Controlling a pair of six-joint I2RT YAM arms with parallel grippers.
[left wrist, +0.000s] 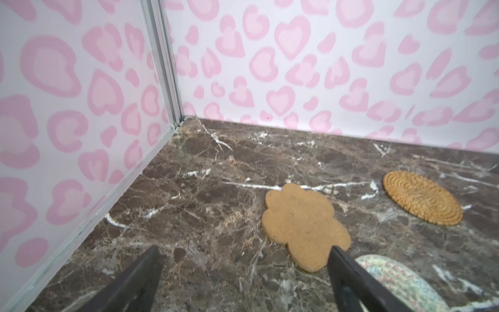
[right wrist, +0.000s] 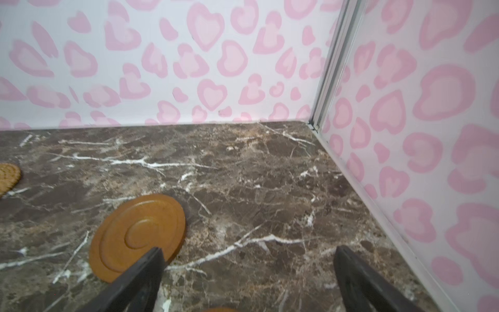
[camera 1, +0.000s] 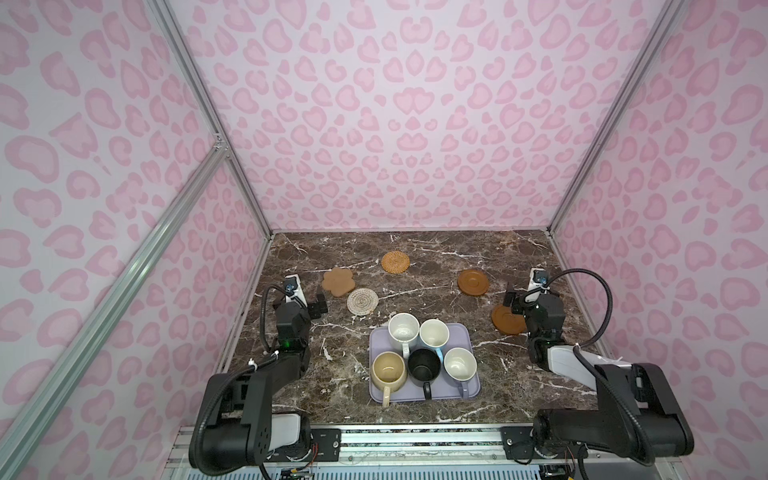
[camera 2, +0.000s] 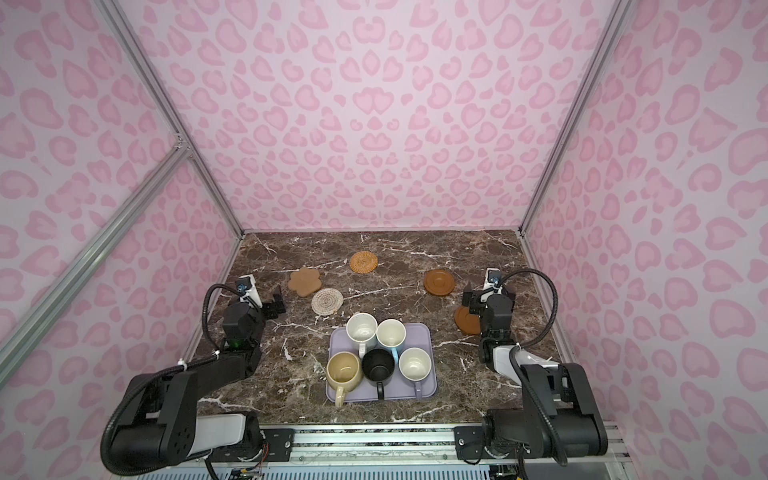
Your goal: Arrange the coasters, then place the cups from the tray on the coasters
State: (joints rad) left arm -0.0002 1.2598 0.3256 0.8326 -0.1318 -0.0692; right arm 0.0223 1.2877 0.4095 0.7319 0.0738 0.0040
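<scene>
Right claw (right wrist: 248,249) spread wide — brown wooden coaster (right wrist: 137,235) lies just beside it

We see the lavender tray (camera 1: 459,337) lying flat, carrying five upright mugs with handles toward the near side. The white mug (camera 1: 403,328) and light blue mug (camera 1: 434,332) stand behind the cream-yellow mug (camera 1: 388,370), black mug (camera 1: 424,365) and lavender mug (camera 1: 460,365). Beyond the tray, our coasters lie bare. The flower coaster (camera 1: 337,281) is just beside the whitish woven coaster (camera 1: 362,301), with the rattan coaster (camera 1: 395,262) farthest back. The far wooden disc (camera 1: 473,282) and near wooden disc (camera 1: 505,321) lie apart on the right.
</scene>
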